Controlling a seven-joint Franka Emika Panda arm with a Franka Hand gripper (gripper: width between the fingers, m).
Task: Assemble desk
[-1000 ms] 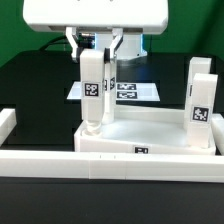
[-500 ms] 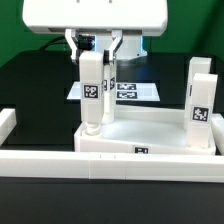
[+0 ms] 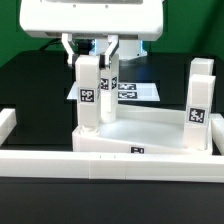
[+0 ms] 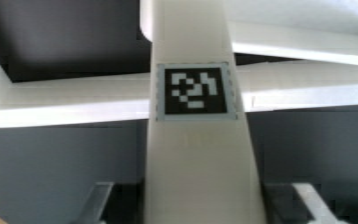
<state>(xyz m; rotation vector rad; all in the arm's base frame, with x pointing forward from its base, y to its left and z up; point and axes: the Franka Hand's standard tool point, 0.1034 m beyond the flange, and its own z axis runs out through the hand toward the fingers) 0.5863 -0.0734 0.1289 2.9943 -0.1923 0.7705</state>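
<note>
The white tabletop (image 3: 165, 142) lies upside down with its raised rim up, just behind the front rail. A white square leg (image 3: 89, 95) with a black-and-white tag stands upright at the tabletop's corner on the exterior view's left. My gripper (image 3: 91, 52) is shut on that leg's upper end. In the wrist view the same leg (image 4: 199, 60) runs down the middle between my gripper's (image 4: 202, 207) two fingers. A second leg (image 3: 200, 98) stands upright at the corner on the exterior view's right. Another white post (image 3: 111, 72) shows just behind the held leg, partly hidden.
A long low white rail (image 3: 110, 165) runs across the front, and a short one (image 3: 6, 122) stands at the exterior view's left. The marker board (image 3: 135, 92) lies flat on the black table behind the tabletop. My arm's white housing (image 3: 90, 15) fills the top.
The gripper and the held leg have shifted slightly toward the exterior view's left. The other legs and the tabletop have shifted slightly too.
</note>
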